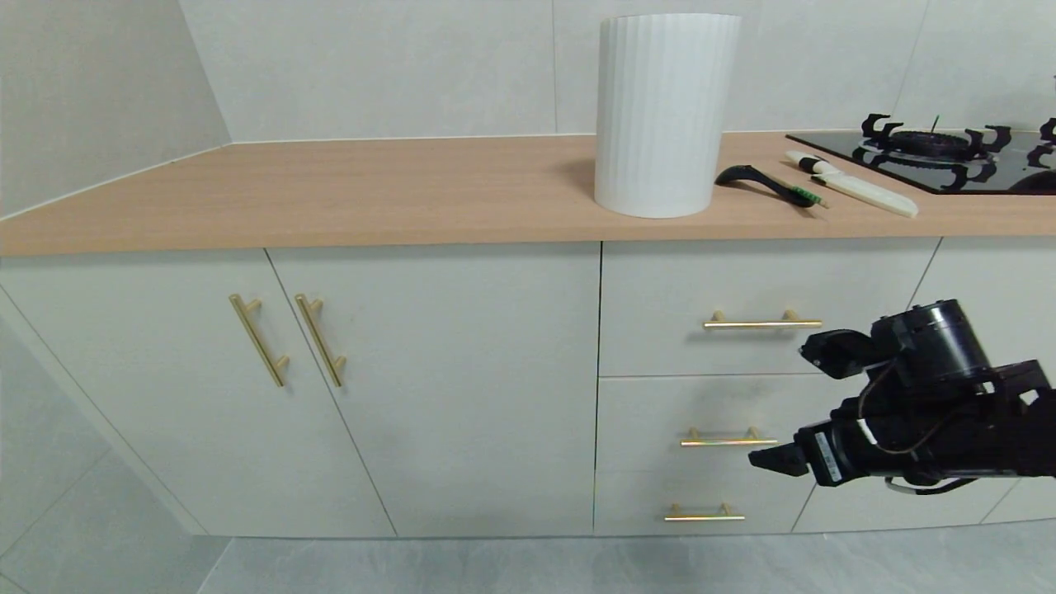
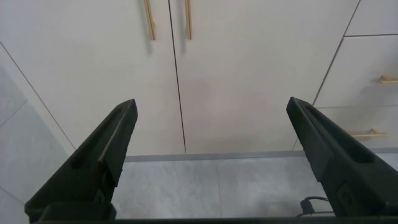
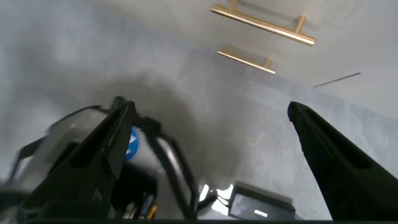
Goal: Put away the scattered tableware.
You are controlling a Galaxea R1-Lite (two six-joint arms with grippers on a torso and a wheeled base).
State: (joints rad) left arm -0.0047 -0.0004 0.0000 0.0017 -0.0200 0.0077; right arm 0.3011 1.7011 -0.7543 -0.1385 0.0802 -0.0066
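So, the scattered tableware sits on the wooden counter (image 1: pixel 371 190) up around 2 o'clock. A black spoon (image 1: pixel 763 183) lies just beside the tall white ribbed holder (image 1: pixel 667 115), at its 3 o'clock, and a white knife (image 1: pixel 862 188) comes next, near the hob (image 1: pixel 932 161). The right gripper (image 1: pixel 794 404) hangs low at 4 o'clock in front of the drawers (image 1: pixel 660 313), fingers spread apart. The left gripper (image 2: pixel 211 115) is spread wide too, facing the cabinet doors (image 2: pixel 249 74).

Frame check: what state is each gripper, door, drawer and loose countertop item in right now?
Left gripper, open, empty.
Right gripper, open, empty.
Cabinet doors, both shut.
Drawers, all three shut.
White container, upright.
Black spoon, lying flat.
White knife, lying flat.
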